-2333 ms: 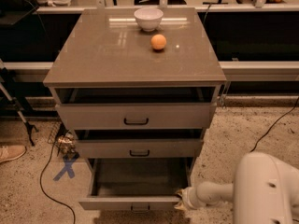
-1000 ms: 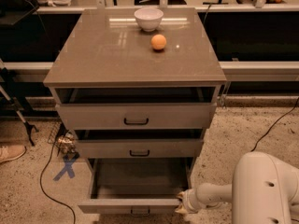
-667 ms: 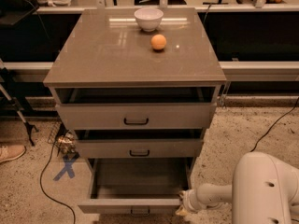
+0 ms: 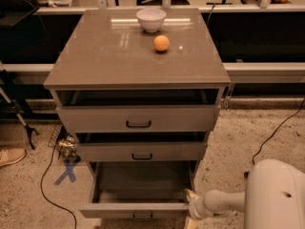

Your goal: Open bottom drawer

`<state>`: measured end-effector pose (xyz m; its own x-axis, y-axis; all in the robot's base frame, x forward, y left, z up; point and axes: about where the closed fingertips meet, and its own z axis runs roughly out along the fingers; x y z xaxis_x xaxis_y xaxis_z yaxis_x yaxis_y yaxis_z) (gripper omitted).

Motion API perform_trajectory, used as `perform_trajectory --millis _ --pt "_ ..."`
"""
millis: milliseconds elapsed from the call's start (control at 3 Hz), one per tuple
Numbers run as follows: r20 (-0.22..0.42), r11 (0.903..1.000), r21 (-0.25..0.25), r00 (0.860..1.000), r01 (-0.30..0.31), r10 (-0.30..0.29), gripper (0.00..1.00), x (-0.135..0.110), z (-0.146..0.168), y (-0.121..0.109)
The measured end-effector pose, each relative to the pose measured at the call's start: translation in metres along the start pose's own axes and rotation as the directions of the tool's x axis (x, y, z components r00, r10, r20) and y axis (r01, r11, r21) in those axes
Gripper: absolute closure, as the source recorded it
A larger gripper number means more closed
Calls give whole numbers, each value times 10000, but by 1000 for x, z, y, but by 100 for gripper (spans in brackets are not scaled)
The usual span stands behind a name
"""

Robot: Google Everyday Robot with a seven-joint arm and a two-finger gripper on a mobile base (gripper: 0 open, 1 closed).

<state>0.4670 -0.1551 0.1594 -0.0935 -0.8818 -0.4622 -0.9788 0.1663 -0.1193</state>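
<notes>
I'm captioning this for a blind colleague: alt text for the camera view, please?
The bottom drawer of a grey cabinet is pulled far out, with the gripper at its front right corner. The top drawer and middle drawer are slightly open; a white bowl and an orange sit on top.

White bowl (image 4: 151, 19), orange (image 4: 161, 43) on cabinet top (image 4: 107, 56)

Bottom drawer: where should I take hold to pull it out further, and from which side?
Take the bottom drawer by its small black bar handle, centred on the front panel, coming straight from the front; the bar lies horizontal. The gripper sits at the panel's right end.
</notes>
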Motion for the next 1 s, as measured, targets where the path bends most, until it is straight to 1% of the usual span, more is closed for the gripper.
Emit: perform_trajectory --millis 333,667,1000 --pt "517 9999 -154 9987 51 -43 17 -4 -8 12" --pt "877 9992 -385 9961 -52 86 40 -4 -12 20" --pt "1138 9979 -611 9931 -230 298 70 -1 -11 25"
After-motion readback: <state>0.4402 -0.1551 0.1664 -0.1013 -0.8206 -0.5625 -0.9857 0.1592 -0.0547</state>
